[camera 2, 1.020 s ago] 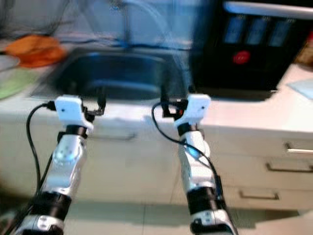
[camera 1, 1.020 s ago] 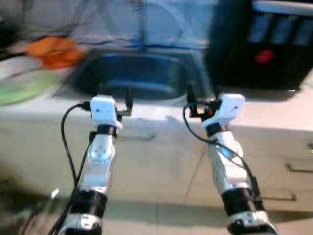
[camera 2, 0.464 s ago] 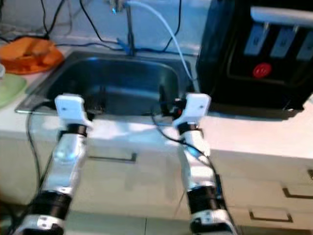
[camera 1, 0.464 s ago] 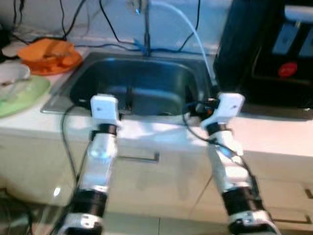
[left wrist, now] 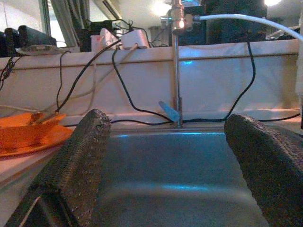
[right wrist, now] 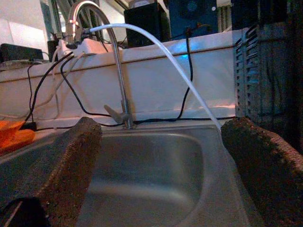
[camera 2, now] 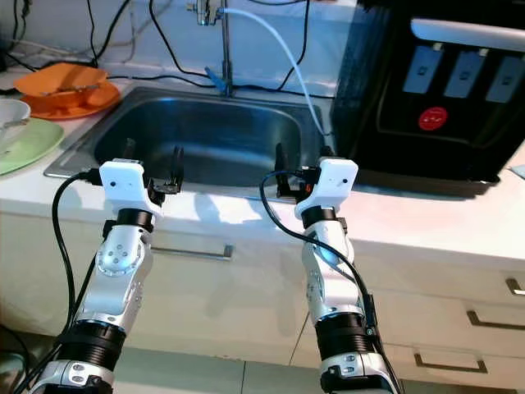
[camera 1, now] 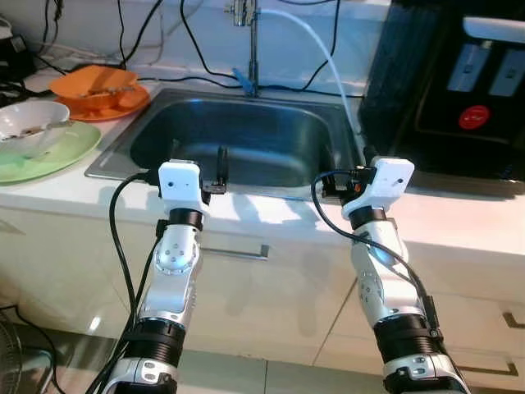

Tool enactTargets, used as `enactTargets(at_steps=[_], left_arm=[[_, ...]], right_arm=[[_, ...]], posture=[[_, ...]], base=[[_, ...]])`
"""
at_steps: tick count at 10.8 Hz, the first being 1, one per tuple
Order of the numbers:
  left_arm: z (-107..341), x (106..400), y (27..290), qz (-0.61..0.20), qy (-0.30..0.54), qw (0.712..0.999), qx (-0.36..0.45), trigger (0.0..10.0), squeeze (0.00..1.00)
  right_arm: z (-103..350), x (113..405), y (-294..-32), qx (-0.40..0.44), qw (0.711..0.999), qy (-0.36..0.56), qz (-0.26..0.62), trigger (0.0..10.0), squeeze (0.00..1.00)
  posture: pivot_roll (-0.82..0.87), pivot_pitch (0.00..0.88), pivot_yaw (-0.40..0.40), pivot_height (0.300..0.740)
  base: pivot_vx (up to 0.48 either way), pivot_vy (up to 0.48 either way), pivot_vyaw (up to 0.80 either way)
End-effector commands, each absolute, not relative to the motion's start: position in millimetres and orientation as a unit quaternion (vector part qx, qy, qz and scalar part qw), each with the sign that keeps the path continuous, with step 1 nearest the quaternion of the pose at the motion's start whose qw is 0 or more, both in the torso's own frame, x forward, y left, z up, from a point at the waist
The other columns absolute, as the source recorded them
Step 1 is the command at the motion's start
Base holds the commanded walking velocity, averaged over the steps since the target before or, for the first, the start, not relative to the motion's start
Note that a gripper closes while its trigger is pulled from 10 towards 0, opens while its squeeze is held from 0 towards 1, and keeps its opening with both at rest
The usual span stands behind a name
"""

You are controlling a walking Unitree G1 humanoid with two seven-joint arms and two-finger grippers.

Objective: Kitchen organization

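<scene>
Just ahead of both grippers lies the steel sink, sunk into the white desk; its near rim sits right under their fingertips. The left gripper hangs over the sink's near edge, toward its left half, with its two black fingers spread wide and nothing between them. The right gripper hovers over the near right corner of the basin, its fingers likewise set wide apart and holding nothing. Beyond both grippers, at the far rim of the sink, stands a thin tap, with a white hose arching from it toward the right. Black cables trail along the wall behind. Beyond the left gripper and off to its left, an orange dish sits on the desk, and nearer, a white bowl rests on a green plate. To the right of the right gripper and a little farther back stands a black appliance with a red round mark on its front.
</scene>
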State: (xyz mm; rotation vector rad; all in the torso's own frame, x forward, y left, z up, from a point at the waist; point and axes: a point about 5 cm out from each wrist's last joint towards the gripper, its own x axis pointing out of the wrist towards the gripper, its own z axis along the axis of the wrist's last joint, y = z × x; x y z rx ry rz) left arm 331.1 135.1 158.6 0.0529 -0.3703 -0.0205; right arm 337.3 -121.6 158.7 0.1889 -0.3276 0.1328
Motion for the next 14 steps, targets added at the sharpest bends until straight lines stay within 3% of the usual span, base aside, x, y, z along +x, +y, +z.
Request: enactTargets(at_steps=[1, 4, 6, 14], left_arm=[[162.1, 333.2, 133.2, -0.014, -0.183, 0.983, 0.026, 10.0, 0.0], [161.1, 333.5, 134.6, -0.01, -0.177, 0.984, 0.024, 10.0, 0.0], [160.9, 333.1, 134.8, -0.01, -0.175, 0.984, 0.024, 10.0, 0.0], [162.4, 333.0, 135.0, -0.009, -0.175, 0.984, 0.028, 10.0, 0.0]], right_arm=[[160.2, 338.0, -123.6, 0.096, 0.98, -0.162, 0.062, 10.0, 0.0], [157.6, 338.7, -123.4, 0.099, 0.982, -0.152, 0.061, 10.0, 0.0], [155.9, 339.5, -123.3, 0.1, 0.983, -0.143, 0.061, 10.0, 0.0], [155.5, 338.0, -122.4, 0.101, 0.983, -0.144, 0.058, 10.0, 0.0]], posture=[[0.06, 0.024, -0.012, 0.74], [0.06, 0.027, -0.014, 0.74], [0.06, 0.029, -0.014, 0.74], [0.06, 0.033, -0.008, 0.74]], base=[[0.0, 0.0, 0.0], [0.0, 0.349, 0.0], [0.0, 0.392, -0.72], [0.0, 0.391, 0.0]])
